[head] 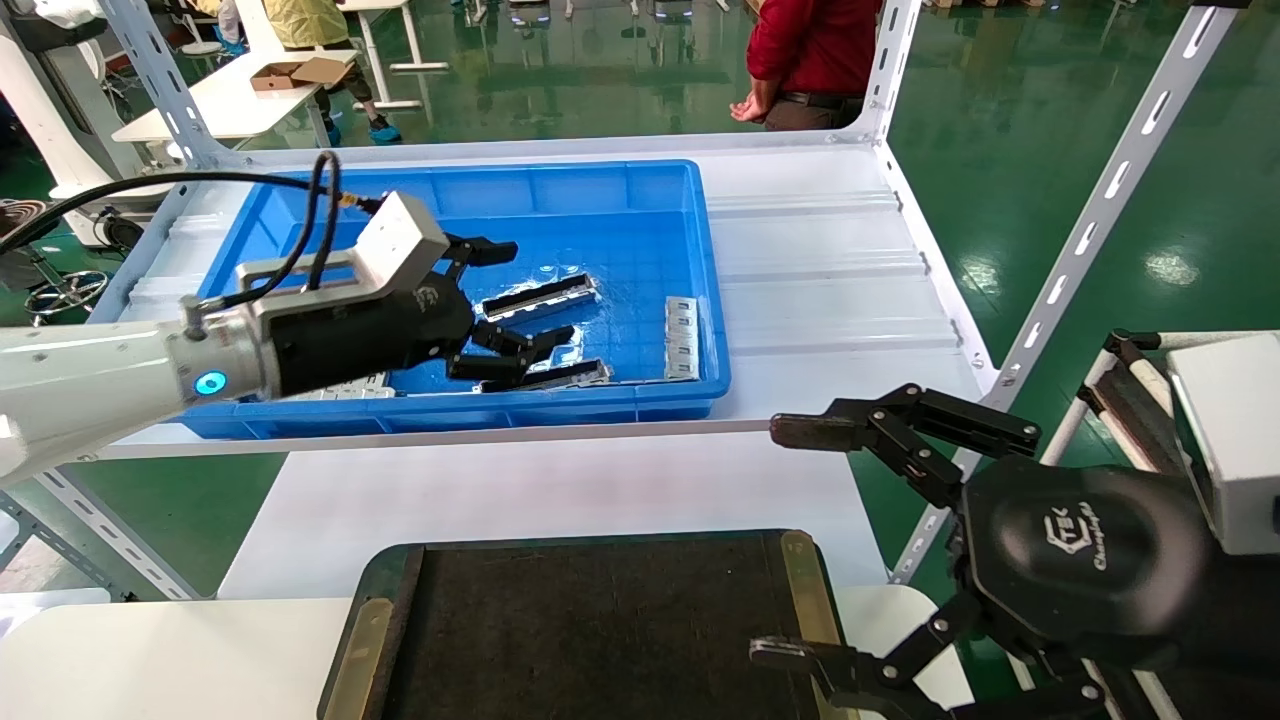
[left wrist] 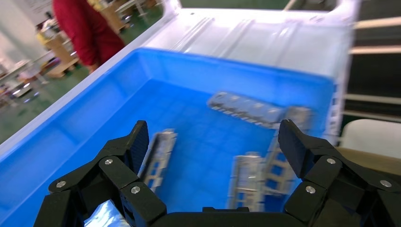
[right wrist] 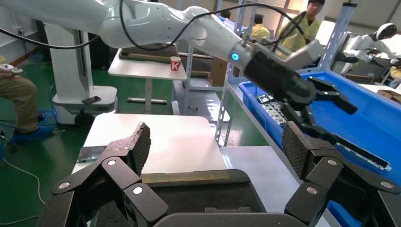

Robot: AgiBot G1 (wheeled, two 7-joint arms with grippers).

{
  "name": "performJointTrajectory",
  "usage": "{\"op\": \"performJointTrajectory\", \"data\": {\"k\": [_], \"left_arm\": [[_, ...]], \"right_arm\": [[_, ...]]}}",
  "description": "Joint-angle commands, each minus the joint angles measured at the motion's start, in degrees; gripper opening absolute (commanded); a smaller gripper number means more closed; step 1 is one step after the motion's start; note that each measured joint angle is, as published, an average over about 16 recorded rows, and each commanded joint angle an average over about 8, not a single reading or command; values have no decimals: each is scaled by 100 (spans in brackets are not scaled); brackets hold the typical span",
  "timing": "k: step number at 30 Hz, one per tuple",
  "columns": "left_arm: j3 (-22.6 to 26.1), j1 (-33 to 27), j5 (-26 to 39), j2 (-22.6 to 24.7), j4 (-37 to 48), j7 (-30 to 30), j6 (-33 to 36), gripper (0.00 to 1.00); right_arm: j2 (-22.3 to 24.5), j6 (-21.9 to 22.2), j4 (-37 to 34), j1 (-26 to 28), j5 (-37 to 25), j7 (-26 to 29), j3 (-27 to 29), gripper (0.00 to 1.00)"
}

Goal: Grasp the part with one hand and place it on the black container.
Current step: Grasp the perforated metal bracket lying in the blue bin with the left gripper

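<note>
Parts lie loose on the floor of the blue bin; in the head view one slim bar, the part, rests just past the left hand, whose fingers are spread wide and hold nothing. That hand reaches into the bin from the left, angled down over the bars. A good grasp would straddle a single bar across its narrow width, clear of its neighbours. The black container waits nearer the robot, empty on the white table. The right hand hangs open beside the container's right edge, idle.

From the left wrist, open fingers frame several bars below; one slim bar lies closest.

From the right wrist, the open right hand hovers above the container.
</note>
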Motion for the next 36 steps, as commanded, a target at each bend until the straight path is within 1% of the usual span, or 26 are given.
{"op": "performJointTrajectory", "data": {"k": [1,8,14,21,29,30,31,36], "left_arm": [[36,-175,107,169,380,175,-143,100],[69,-541,241,636,1440,720,-623,100],[75,-742,295,928,2065,1069,-1047,100],[67,-885,313,1184,2542,1256,-1627,100],[47,-901,298,1433,2828,1304,-2487,100],[45,-898,297,1451,2845,1305,-2560,99],[44,-895,295,1465,2858,1303,-2610,91],[42,-876,291,1503,2888,1285,-2699,30]], "right_arm": [[0,0,0,0,0,0,0,100],[0,0,0,0,0,0,0,100],[0,0,0,0,0,0,-1,100],[0,0,0,0,1,0,-1,100],[0,0,0,0,1,-1,-1,100],[0,1,0,0,1,-1,-1,93],[1,1,0,0,1,-1,-1,81],[1,1,0,0,1,-1,-2,19]]}}
